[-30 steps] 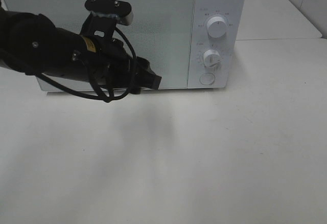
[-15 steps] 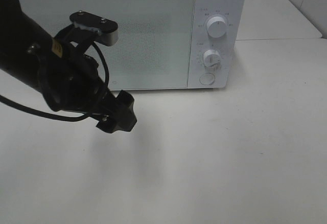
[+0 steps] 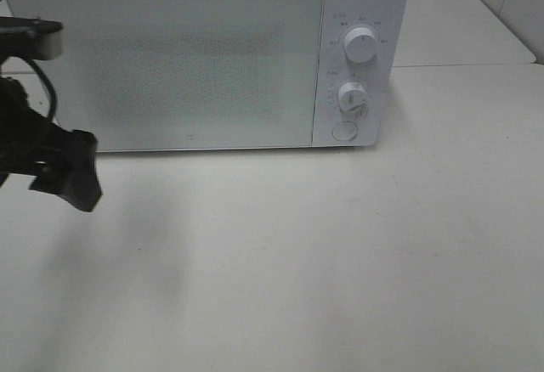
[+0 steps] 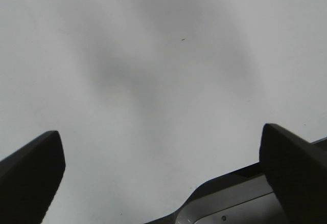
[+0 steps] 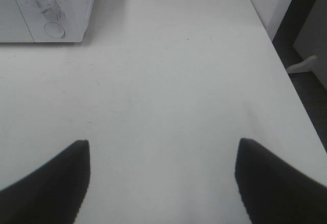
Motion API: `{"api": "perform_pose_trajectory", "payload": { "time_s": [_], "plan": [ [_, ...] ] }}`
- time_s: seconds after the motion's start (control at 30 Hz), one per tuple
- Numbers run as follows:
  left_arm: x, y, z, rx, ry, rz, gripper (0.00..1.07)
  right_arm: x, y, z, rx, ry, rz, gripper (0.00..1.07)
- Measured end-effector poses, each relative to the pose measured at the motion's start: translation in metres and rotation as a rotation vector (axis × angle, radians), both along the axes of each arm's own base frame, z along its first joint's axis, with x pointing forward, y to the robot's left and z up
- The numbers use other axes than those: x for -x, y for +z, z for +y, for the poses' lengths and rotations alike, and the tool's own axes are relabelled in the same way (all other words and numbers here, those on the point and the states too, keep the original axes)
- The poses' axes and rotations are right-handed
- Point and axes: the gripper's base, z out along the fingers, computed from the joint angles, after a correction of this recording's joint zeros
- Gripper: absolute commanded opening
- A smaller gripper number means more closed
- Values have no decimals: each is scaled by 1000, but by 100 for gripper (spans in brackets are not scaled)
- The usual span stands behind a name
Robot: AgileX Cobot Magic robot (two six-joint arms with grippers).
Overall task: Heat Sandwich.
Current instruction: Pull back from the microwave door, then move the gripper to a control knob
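surface (image 3: 340, 262) in front holds nothing i need. microwave (image 3: 204, 58) door is shut and the sandwich is nowhere in view, so i judge it's inside. left arm (image 3: 64, 168) hangs clear of the door, jaws wide, empty. right jaws wide too, parked well right of the dials (image 3: 360, 47).

White table (image 3: 357, 253), dark floor (image 5: 308, 98) beside its edge

The left arm (image 3: 19, 138) is matte black, with a black cable (image 3: 48, 92) and what seems a grey-faced camera mount (image 3: 47, 42); end effector fingers (image 4: 294, 170) are dark, wedge-shaped.
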Motion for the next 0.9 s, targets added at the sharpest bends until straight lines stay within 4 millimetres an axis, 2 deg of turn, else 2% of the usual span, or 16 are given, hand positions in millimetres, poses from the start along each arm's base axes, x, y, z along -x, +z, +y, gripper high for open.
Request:
{"api": "perform_pose_trajectory", "payload": {
  "time_s": [0.07,0.1,0.13,0.2,0.23,0.3,0.4,0.53,0.83,0.9],
  "plan": [
    [-1,4,16,-5,55,12,99,0,0,0,0,0,0,75],
    [-1,4,16,-5,55,12,99,0,0,0,0,0,0,75],
    [-1,10,33,-9,111,17,99,0,0,0,0,0,0,75],
    [1,16,47,-10,157,17,99,0,0,0,0,0,0,75],
    [1,16,47,-10,157,17,99,0,0,0,0,0,0,75],
    [5,25,68,-8,229,8,99,0,0,0,0,0,0,75],
    [9,31,79,-7,267,0,99,0,0,0,0,0,0,75],
    [28,48,108,-13,361,-8,99,0,0,0,0,0,0,75],
    [58,79,112,-2,358,-146,99,0,0,0,0,0,0,75],
    [72,82,111,-3,338,-188,99,0,0,0,0,0,0,75]
  ]
}}
